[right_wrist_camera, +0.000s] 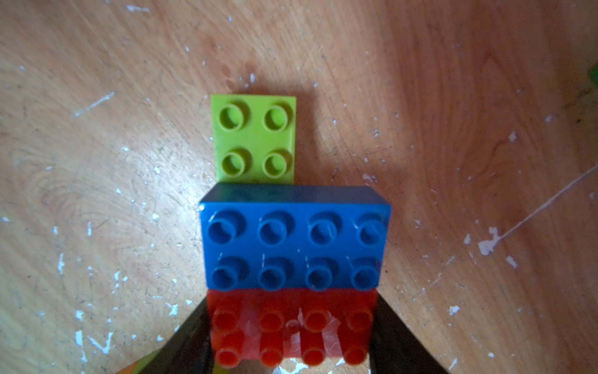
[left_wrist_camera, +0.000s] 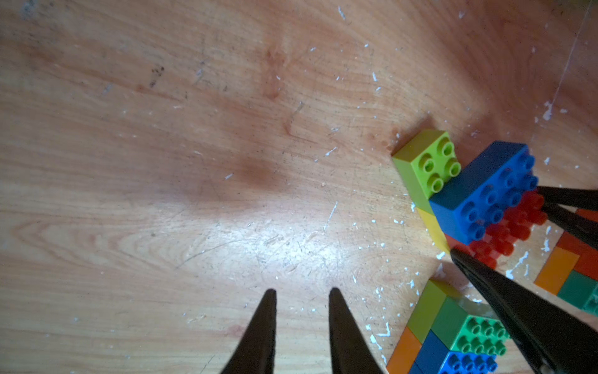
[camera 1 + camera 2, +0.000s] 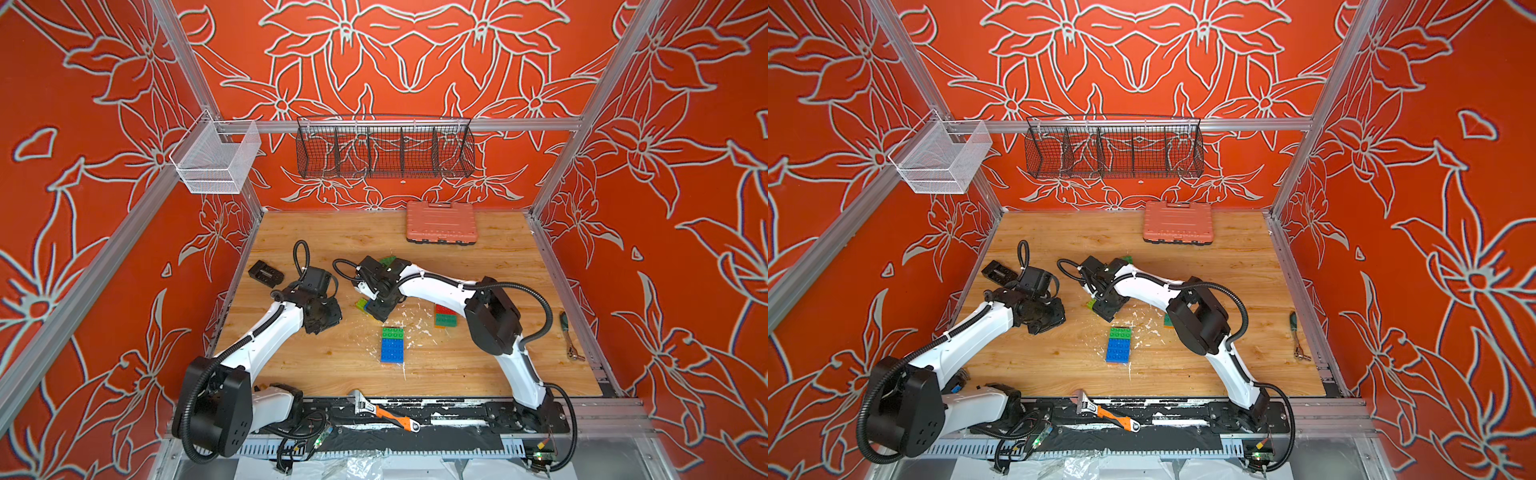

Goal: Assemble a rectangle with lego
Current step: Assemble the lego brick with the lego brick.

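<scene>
R hand (image 1: 293,302) clamps red eight-stud plastic brick (image 1: 291,327) by ends, against blue eight-stud brick (image 1: 294,239). L hand (image 2: 302,291) slightly open, empty. Best keep level, seat flush before release.

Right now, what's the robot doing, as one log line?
left gripper: open, empty | right gripper: closed on red brick | blue brick: touching red brick

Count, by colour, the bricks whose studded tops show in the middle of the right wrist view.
lime 2x2 brick: 1
blue 2x4 brick: 1
red 2x4 brick: 1
Total: 3
</scene>
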Tool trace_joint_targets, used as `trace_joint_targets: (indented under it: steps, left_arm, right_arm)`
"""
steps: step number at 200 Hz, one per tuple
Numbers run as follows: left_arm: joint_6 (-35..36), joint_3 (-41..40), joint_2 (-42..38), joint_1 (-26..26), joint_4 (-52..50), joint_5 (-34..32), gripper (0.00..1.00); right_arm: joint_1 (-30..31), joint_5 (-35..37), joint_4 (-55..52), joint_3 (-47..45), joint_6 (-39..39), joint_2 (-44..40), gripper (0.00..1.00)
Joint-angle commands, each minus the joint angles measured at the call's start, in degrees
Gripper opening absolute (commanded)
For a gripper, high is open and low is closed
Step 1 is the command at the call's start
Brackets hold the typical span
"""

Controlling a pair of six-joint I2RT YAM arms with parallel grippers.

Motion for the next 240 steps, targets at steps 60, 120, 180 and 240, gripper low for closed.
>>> trace_joint_targets:
  steps: [60,120,180,240]
  left_arm:
    - [-1.3,-1.4,-1.8,0.4,0.1,-0.6,0.27]
    - [-1.9,-2.0,-2.4,0.4,0.3,-0.5,0.27]
    - [-1.9,-0.8,-3.4,0.4,-1.0,-1.7,0.29]
    - [-1.2,-0.2,-3.2,0.4,-1.0,-1.7,0.34]
  right_arm:
    - [0.8,0.4,-7.7,-3.5,-1.3,10.4,0.10]
    - [0.9,0.1,-9.6,-1.1,-0.9,8.6,0.17]
    - [0.9,-0.2,-9.8,2.9,0.0,4.9,0.66]
    - [0.8,-0.3,-7.7,3.0,0.9,1.0,0.92]
